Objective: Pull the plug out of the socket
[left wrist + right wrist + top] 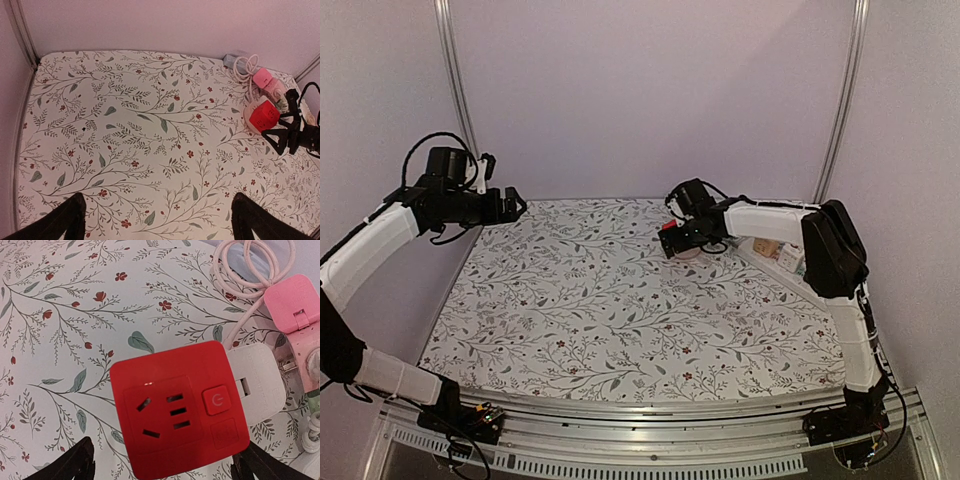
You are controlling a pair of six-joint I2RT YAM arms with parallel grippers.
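Approach stage of unplugging. The red socket cube [175,410] lies on the floral tabletop [60,315] near its far right corner. A white block [252,377], judged to be the plug, sits flush against the side nearest the cube's power button. A white cord [250,270] loops from it toward the pink power strip [295,305] just beside it. The plug thus appears fully seated, and no pulling step is done. The right hand [167,452] hovers low just beside the cube with its fingers spread wide, one on either side, and grips nothing. The left hand [515,205] hangs high over the far left of the tabletop, well apart from the cube, also spread wide and empty. The next move probably calls for the right hand to descend and close on either the plug or the cube. The pull should then run along the pins' axis, sideways away from the cube. Because the cube rests loose, it may simply slide with the plug unless the other hand braces it.
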